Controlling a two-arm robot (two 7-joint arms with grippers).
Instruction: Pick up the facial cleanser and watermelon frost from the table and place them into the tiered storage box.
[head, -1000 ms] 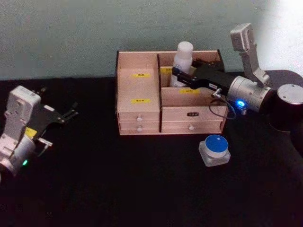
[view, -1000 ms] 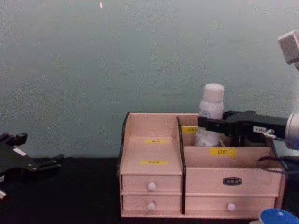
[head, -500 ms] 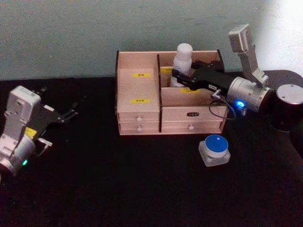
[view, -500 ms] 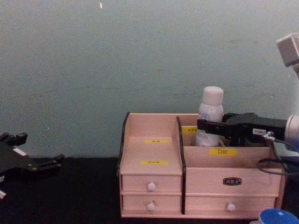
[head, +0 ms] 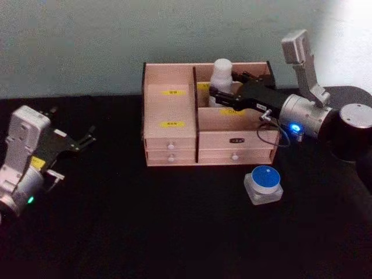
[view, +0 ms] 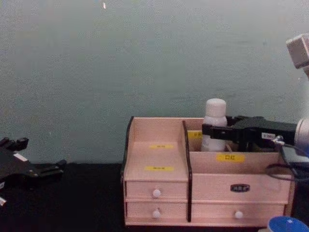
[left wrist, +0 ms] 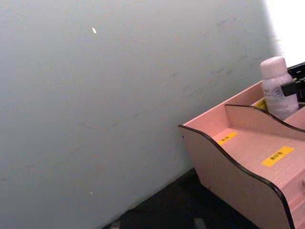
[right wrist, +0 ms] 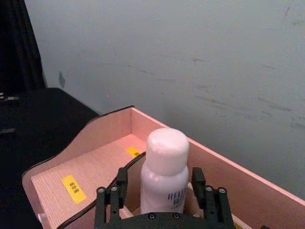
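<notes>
Facial cleanser (head: 221, 74) stands upright in the rear right compartment of the tiered storage box (head: 172, 139), loose between the opening right gripper (head: 220, 93) fingers, and could be tipped against the divider if pushed sideways before the fingers clear it, while watermelon frost (head: 263, 184) waits on the table

Only blue letters "REL" can be made out on the bottle (right wrist: 164, 183); the box (head: 174, 148) bears yellow labels (head: 172, 123) and a dark plate (view: 240, 187) at 4 o'clock from them, their print too small to read.
</notes>
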